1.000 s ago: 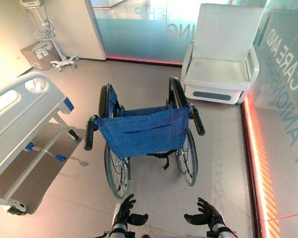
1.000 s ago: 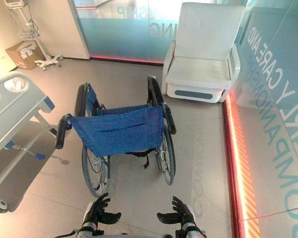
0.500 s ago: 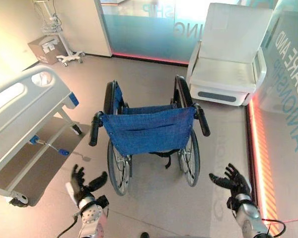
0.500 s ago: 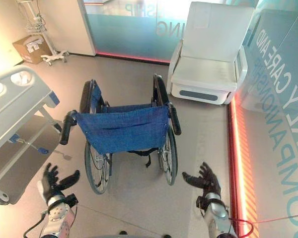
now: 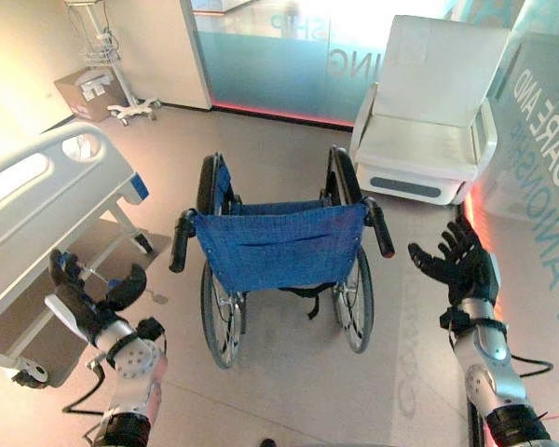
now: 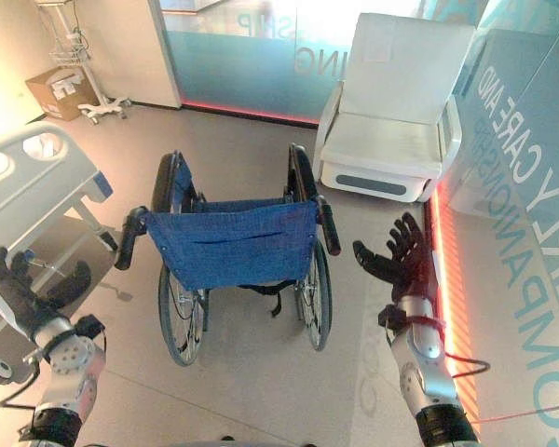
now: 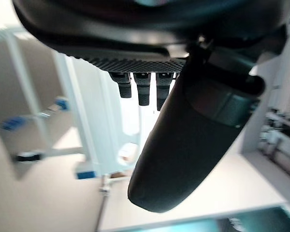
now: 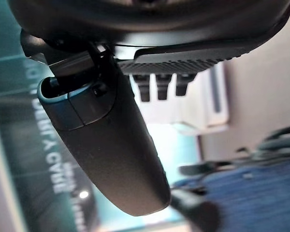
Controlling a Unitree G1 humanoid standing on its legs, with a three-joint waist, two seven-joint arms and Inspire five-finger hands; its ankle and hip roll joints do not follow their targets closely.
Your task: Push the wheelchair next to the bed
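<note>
Behind wheelchair (image 5: 278, 244), left hand (image 5: 86, 300) and right hand (image 5: 458, 263) spread open, empty; bed (image 5: 39, 209) left.

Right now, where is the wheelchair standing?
The wheelchair stands in the middle of the left eye view, its back toward the robot, between the bed on the left and the white armchair at the far right.
</note>
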